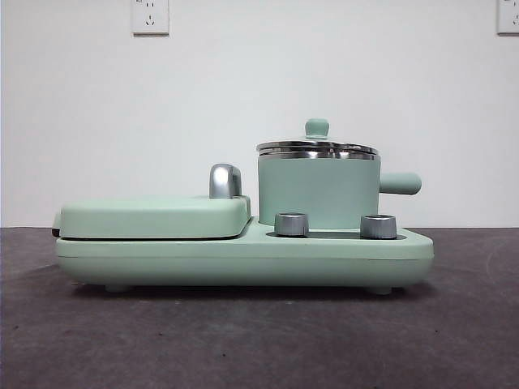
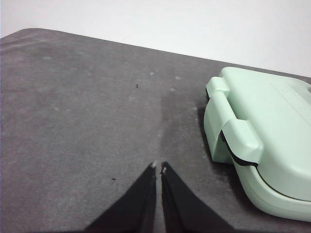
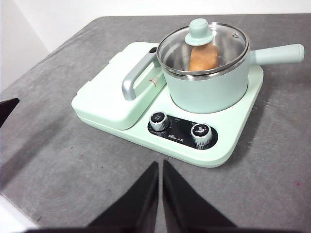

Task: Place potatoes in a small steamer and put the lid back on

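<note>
A: Steamer check. The small steamer [image 3: 209,82] is sitting on the mint-green cooker base [image 3: 228,145], just behind the two control knobs [image 3: 200,131]. Its stubby handle [image 3: 277,53] is sticking out sideways past the edge of the base.

B: Lid?

A: The lid [image 3: 204,46] is resting flat on the steamer's steel rim, knob up. In the front view the knob [image 1: 316,127] is showing above the rim.

B: And the potato?

A: The potato [image 3: 203,58] is lying inside the steamer, showing orange-brown through the glass under the lid. The front view is not showing it; the steamer wall is hiding it.

B: Next to the steamer?

A: The flat griddle cover [image 3: 109,92] is lying closed beside the steamer on the same base, its chrome handle [image 3: 136,77] standing between cover and steamer.

B: Grippers?

A: The right gripper [image 3: 160,167] is hovering over the dark table [image 3: 58,165], well in front of the steamer, on the knob side, fingers pressed together, gripping nothing. The left gripper [image 2: 158,169] is hanging over bare table on the far side of the griddle from the steamer, near the hinged end of the cover, fingers also together, nothing between them.
</note>
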Robot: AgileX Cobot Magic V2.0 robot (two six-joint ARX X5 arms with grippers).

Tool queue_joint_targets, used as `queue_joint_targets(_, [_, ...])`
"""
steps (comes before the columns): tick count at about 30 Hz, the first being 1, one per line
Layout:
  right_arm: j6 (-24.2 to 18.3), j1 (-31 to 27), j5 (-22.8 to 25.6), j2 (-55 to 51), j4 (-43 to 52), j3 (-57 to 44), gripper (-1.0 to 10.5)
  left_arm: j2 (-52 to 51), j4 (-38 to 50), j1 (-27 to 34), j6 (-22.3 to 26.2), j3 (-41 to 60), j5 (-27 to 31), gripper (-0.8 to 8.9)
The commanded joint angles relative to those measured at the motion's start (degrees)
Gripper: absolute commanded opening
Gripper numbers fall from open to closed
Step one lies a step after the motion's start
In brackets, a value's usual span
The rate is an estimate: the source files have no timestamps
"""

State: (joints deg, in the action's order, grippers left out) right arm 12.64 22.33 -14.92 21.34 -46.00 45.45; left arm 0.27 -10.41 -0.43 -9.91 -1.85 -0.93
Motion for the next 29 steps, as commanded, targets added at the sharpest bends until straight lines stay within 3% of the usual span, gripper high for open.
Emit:
queue_joint_targets(1, [-0.2, 0.3, -0.1, -0.1, 0.6, 0.4, 0.1, 0.0, -0.3, 0.0, 0.7, 1.0, 0.1, 0.19])
queue_joint_targets(4, [-0.2, 0.0, 0.2, -1.1, 2.6, -0.7, 0.1, 0.0, -0.3, 0.0, 0.7, 1.0, 0.1, 0.19])
queue_joint_targets(7, [-1.3, -3.1, -1.4, -3.3, 11.3, -5.6, 0.1, 0.0, -0.3, 0.0, 0.6, 1.0, 0.1, 0.19])
queue_joint_targets(8, [-4.5, -4.5, -1.7, -4.5, 15.8, -9.0, 0.1, 0.0, -0.3, 0.0, 0.7, 1.0, 0.1, 0.19])
queue_joint_targets(9, [-8.1, -6.1, -0.3, -5.9, 19.5, -13.2, 0.1, 0.0, -0.3, 0.0, 0.7, 1.0, 0.1, 0.19])
queue_joint_targets(11, [-12.5, -9.1, 6.9, -9.0, 26.9, -22.3, 0.1, 0.0, -0.3, 0.0, 0.7, 1.0, 0.1, 0.19])
queue_joint_targets(13, [-12.7, -12.0, 12.9, -11.9, 34.1, -31.3, 0.1, 0.0, -0.3, 0.0, 0.7, 1.0, 0.1, 0.19])
queue_joint_targets(15, [-12.5, -14.6, 15.1, -14.9, 37.0, -38.8, 0.1, 0.0, -0.3, 0.0, 0.6, 1.0, 0.1, 0.19])
queue_joint_targets(18, [-9.9, -17.1, 14.0, -18.8, 34.9, -44.9, 0.1, 0.0, -0.3, 0.0, 0.7, 1.0, 0.1, 0.19])
queue_joint_targets(23, [-11.2, -20.4, 13.3, -21.2, 35.9, -44.8, 0.1, 0.0, -0.3, 0.1, 0.7, 1.0, 0.1, 0.19])
queue_joint_targets(29, [-11.6, -22.4, 9.2, -21.1, 35.9, -44.8, 0.1, 0.0, -0.4, 0.0, 0.7, 1.0, 0.1, 0.19])
